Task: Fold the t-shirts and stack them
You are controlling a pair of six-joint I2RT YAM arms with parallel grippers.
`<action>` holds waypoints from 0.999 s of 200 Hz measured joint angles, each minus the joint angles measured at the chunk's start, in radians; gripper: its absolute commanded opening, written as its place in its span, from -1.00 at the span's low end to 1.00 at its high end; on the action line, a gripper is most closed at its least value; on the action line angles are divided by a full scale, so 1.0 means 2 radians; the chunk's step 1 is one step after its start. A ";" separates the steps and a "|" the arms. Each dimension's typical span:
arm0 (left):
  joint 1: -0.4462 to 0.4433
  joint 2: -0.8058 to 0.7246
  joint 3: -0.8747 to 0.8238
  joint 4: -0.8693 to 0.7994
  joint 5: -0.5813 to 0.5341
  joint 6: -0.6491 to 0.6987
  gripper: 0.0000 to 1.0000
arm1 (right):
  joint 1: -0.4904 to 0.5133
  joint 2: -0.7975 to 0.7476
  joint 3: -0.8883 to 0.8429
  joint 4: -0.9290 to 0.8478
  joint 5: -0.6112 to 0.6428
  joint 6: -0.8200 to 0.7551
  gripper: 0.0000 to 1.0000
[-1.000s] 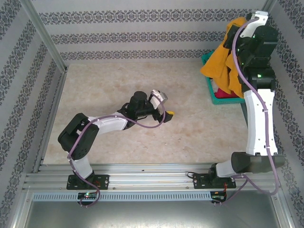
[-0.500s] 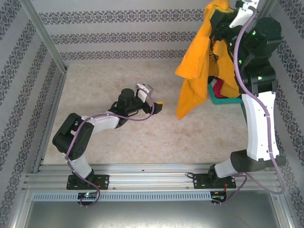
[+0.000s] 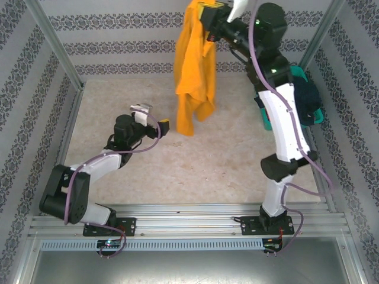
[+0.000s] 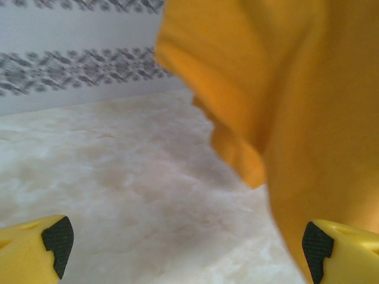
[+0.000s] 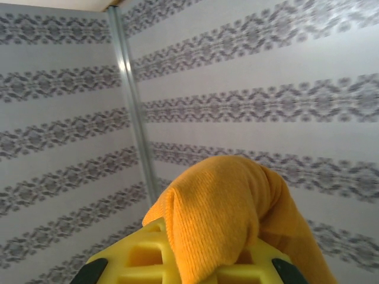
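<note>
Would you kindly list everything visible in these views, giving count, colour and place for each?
orange-yellow t-shirt: one, orange-yellow, hanging from the right gripper above the table's far middle
basket: one, teal, far right of the table, partly behind the right arm
dark cloth: one bundle, dark navy, in the basket
table: one, pale marbled beige, under both arms
walls: grey-white with patterned stripes, around the table
left gripper: one, yellow with black pads, open, low over the table beside the shirt's hanging end
right gripper: one, yellow, shut on the orange-yellow t-shirt, high at the back
</note>
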 measured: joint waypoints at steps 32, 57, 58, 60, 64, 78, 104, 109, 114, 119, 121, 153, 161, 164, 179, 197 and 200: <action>0.028 -0.062 -0.015 -0.048 -0.021 0.007 1.00 | 0.005 0.051 0.045 -0.016 -0.003 0.034 -1.00; 0.036 -0.092 -0.019 -0.096 -0.049 0.000 1.00 | -0.010 0.032 -0.024 -0.039 0.041 0.057 -1.00; 0.036 -0.092 -0.019 -0.097 -0.050 0.000 1.00 | -0.011 0.030 -0.032 -0.040 0.045 0.057 -1.00; 0.036 -0.094 -0.019 -0.101 -0.051 -0.002 1.00 | -0.013 0.025 -0.045 -0.041 0.050 0.061 -1.00; 0.036 -0.096 -0.019 -0.109 -0.056 -0.004 1.00 | -0.017 0.015 -0.074 -0.036 0.058 0.066 -1.00; 0.036 -0.100 -0.019 -0.139 -0.070 -0.020 1.00 | -0.032 -0.032 -0.209 -0.017 0.091 0.093 -0.77; 0.036 -0.099 -0.018 -0.206 -0.108 -0.078 1.00 | -0.072 -0.078 -0.430 0.022 0.133 0.152 0.07; 0.036 -0.098 -0.017 -0.221 -0.117 -0.092 1.00 | -0.081 -0.078 -0.460 0.026 0.137 0.163 0.21; 0.036 -0.096 -0.016 -0.235 -0.124 -0.102 1.00 | -0.089 -0.077 -0.488 0.029 0.140 0.172 0.32; 0.036 -0.093 -0.013 -0.251 -0.132 -0.115 1.00 | -0.097 -0.077 -0.515 0.031 0.144 0.175 0.41; 0.036 -0.091 -0.011 -0.257 -0.135 -0.120 1.00 | -0.100 -0.076 -0.526 0.031 0.147 0.180 0.45; 0.034 -0.047 0.035 -0.343 -0.155 -0.191 1.00 | -0.130 -0.086 -0.626 0.022 0.187 0.191 0.65; 0.032 -0.030 0.052 -0.360 -0.154 -0.209 1.00 | -0.131 -0.096 -0.640 0.019 0.194 0.191 0.66; 0.030 -0.023 0.059 -0.366 -0.155 -0.216 1.00 | -0.131 -0.100 -0.645 0.017 0.196 0.192 0.66; 0.024 0.011 0.089 -0.385 -0.153 -0.250 1.00 | -0.130 -0.122 -0.663 0.013 0.200 0.191 0.67; 0.019 0.051 0.111 -0.397 -0.150 -0.290 1.00 | -0.125 -0.149 -0.686 0.013 0.203 0.193 0.64; 0.018 0.057 0.114 -0.400 -0.150 -0.297 1.00 | -0.124 -0.154 -0.691 0.013 0.203 0.194 0.63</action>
